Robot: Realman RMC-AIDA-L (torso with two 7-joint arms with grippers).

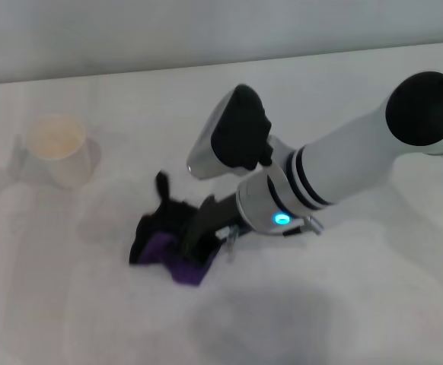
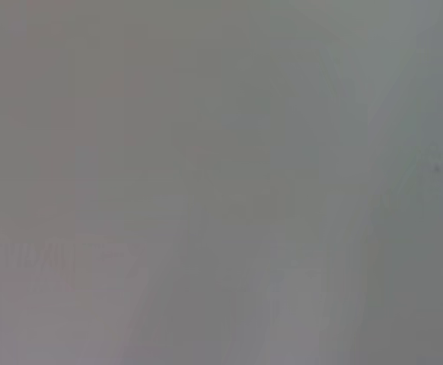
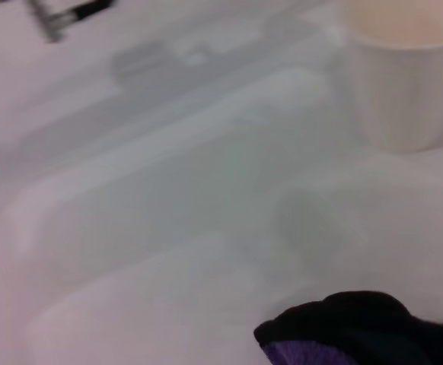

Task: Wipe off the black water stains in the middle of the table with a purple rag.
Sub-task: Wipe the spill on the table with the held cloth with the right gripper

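The purple rag [image 1: 167, 245], crumpled and with a black border, lies on the white table [image 1: 374, 304] near its middle. My right gripper [image 1: 197, 237] reaches in from the right and is shut on the rag, pressing it onto the tabletop. A black edge of the rag with a bit of purple shows in the right wrist view [image 3: 358, 328]. No black water stain shows anywhere; the spot under the rag is hidden. My left gripper is out of view, and the left wrist view shows only a plain grey surface.
A white paper cup [image 1: 58, 149] stands upright at the back left of the rag; it also shows in the right wrist view [image 3: 404, 76]. The table's far edge runs straight along the back.
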